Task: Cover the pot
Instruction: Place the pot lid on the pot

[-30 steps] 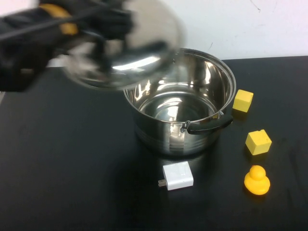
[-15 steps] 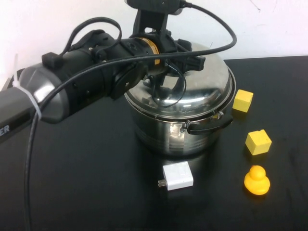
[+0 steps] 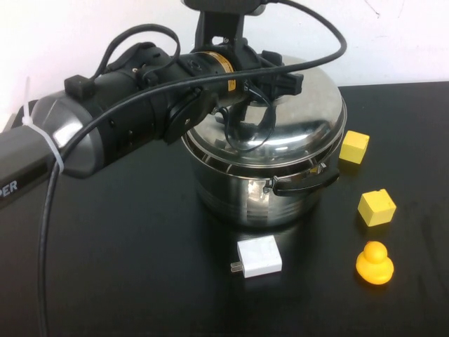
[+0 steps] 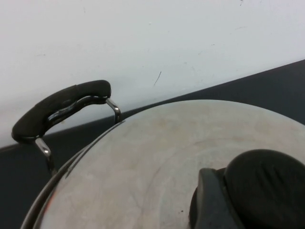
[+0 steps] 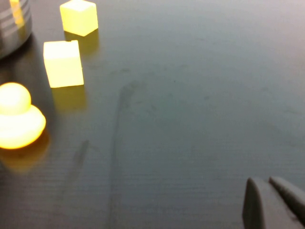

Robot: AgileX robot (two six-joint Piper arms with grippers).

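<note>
Squarely at the back middle of the black table (image 3: 112, 267) stands the stainless-steel stockpot (image 3: 259, 193), its domed steel lid (image 3: 295, 133) resting on the rim. 1 black side handle (image 3: 305, 184) faces the camera in the high view; the left wrist view catches another black handle (image 4: 59, 109) on the far side, against the white wall (image 4: 143, 38).

Reaching in from the robot's left, the left arm (image 3: 119, 126) stretches across to the top of the lid, where the left gripper (image 3: 270, 81) sits at the centre. In the left wrist view the lid's black knob (image 4: 255, 191) shows close up at the frame edge, but whether the jaws clasp it or stand clear cannot be told.

To the pot's right lie 2 yellow blocks: a yellow cube (image 3: 354, 147) near the pot wall and a yellow notched block (image 3: 377, 207) nearer the camera. A yellow rubber duck (image 3: 374, 262) sits closer still, and a white plug-in charger (image 3: 258, 257) lies just in front of the pot.

Away from the pot, the right gripper (image 5: 274, 202) hangs low over bare table, its 2 fingertips pressed together with no gap between them and nothing held.
</note>
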